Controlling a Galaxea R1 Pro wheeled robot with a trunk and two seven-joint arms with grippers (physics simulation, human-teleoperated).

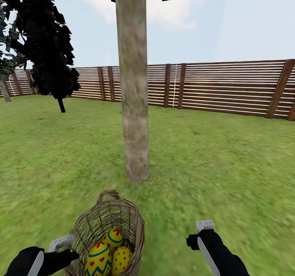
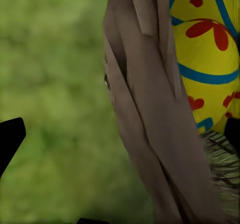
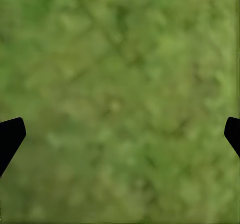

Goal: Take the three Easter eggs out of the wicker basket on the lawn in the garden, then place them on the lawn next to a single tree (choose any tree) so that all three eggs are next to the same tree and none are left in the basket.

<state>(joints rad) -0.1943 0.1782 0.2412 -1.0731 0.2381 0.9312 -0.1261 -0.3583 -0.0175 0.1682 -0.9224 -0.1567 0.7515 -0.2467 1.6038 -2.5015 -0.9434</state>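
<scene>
Yellow eggs (image 1: 107, 253), two of them with blue-green bands and red marks and one with red dots only, lie together in the bottom of the basket (image 1: 123, 218). The basket is tilted on the lawn (image 1: 213, 161), just in front of the foot of the tree (image 1: 133, 104) with the thick pale trunk. That makes one basket, three eggs, and one tree close enough to serve as the drop spot; a second, dark-leaved tree (image 1: 49, 42) stands well behind it near the fence (image 1: 229, 85).

The left gripper (image 1: 61, 243) sits against the basket's outer wall, and its wrist view looks past a woven strip at the eggs. Its jaws are open. The right gripper (image 3: 120, 134) hangs over bare grass beside the basket, jaws spread wide and grasping nothing.

None of the eggs is out yet, so the step in hand appears to be the first pick. To do it well, a gripper should reach in through the basket's mouth rather than press the wall, close across one egg's middle, then lift it clear of the rim before setting it on the grass beside the trunk.
</scene>
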